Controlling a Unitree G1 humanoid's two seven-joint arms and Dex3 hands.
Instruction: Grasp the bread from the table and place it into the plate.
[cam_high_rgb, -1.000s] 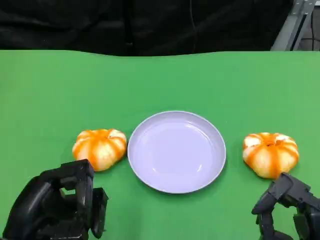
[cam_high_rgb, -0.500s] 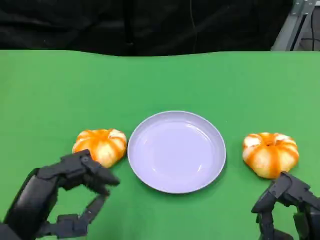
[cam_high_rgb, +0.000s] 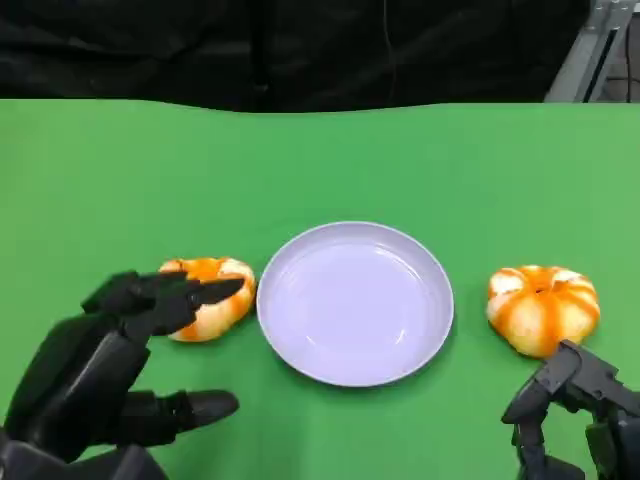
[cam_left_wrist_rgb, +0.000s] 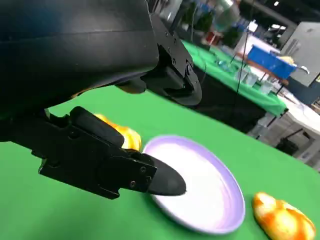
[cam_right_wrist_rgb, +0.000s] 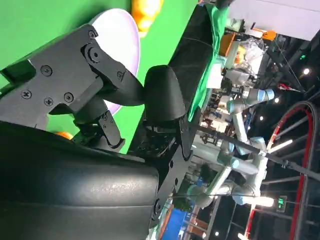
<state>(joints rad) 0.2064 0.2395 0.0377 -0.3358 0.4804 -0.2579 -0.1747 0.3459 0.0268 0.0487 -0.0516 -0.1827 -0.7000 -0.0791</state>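
I see my left hand (cam_high_rgb: 110, 375) spread, holding nothing, fingertips over the left bread (cam_high_rgb: 213, 296) just beside the plate (cam_high_rgb: 355, 302) rim; my right hand (cam_high_rgb: 575, 415), fingers curled, sits near the right bread (cam_high_rgb: 542, 307).

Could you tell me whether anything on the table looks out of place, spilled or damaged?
Nothing stands out. The plate sits flat and empty, with one intact bread on its left and another bread on its right, both upright on the green table.

Head view looking down over the green table (cam_high_rgb: 320, 160), both wrist views close behind their hands, all sharing the plate (cam_high_rgb: 355, 303).
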